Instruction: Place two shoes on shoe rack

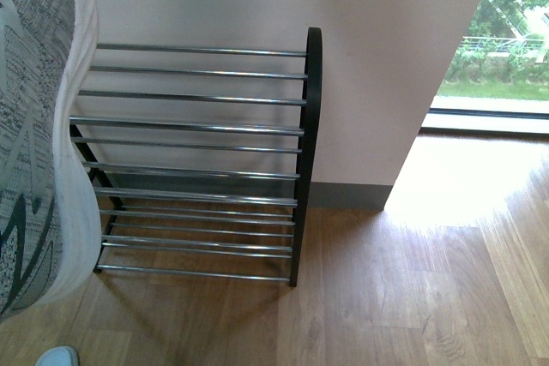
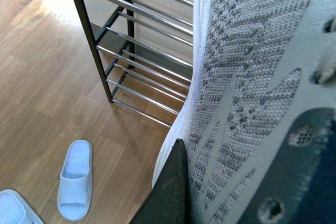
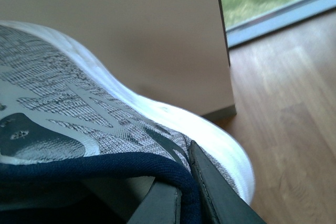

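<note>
Near rack [image 1: 310, 152], blue slippers [image 2: 76, 179]; sneaker [image 1: 34, 126] masks its left end.

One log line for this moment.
left gripper: holds sneaker aloft | right gripper: holds second sneaker by collar | rack: no shoes visible | slippers: on floor

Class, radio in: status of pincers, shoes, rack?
Left pincer shut on grey sneaker; right pincer shut on second sneaker. Shoe rack ahead, visible rods bare.

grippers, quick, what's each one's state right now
Left gripper: shut on grey sneaker.
Right gripper: shut on second grey sneaker, jaws pinching its navy collar.
</note>
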Controlling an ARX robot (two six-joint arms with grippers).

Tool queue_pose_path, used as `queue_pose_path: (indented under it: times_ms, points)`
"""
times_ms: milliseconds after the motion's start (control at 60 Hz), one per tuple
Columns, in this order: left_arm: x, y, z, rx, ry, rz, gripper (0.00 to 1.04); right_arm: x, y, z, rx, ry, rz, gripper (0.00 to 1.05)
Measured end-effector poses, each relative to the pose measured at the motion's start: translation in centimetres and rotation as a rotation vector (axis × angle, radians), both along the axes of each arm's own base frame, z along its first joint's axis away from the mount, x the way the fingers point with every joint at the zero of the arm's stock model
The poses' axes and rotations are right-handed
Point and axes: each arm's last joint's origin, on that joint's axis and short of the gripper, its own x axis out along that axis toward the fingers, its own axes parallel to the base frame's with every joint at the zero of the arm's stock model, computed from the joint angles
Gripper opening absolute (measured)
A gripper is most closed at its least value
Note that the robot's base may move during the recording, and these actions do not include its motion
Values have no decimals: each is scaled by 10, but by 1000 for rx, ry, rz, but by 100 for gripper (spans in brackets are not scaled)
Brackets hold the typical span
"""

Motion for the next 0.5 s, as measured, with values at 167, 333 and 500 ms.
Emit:
queue_pose_path:
  times_ms: [167, 333, 500]
  points:
    - [0, 1, 0, 11, -4, 13, 2, -1, 8, -6, -9, -4, 138, 1]
    - [0, 1, 0, 7, -3, 9, 2, -1, 3, -6, -44, -6, 89, 1]
    - [0, 1, 0, 7, -2, 7, 2, 0, -1, -7, -51, -5, 59, 1]
